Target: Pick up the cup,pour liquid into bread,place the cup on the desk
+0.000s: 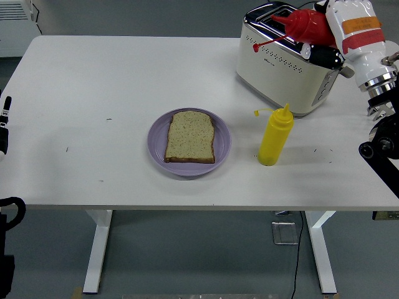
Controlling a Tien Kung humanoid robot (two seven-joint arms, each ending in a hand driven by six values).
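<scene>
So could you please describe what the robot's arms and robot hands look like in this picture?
The right robot hand has a white shell marked with an orange label and a red band, and black finger parts. Below it comes a shiny metal wrist ring, then black jointed arm links. The left arm shows only at the picture's edge: a slim black and white piece, with black curved parts lower down.

Red plastic squeeze bottle [310, 25] with pointed nozzle: lifted off surface, tipped nearly horizontal, nozzle pointing left, small red cap dangling on tether below tip. Held in right hand [340, 31], in front of toaster top at far right.

Slice of brown seeded bread [190, 136]: lying flat, crust edge dark, centred on round lilac plate [222, 146] near middle of white surface [112, 81]. Bread top looks dry, plain. Bottle well apart from bread, up and to right.
</scene>
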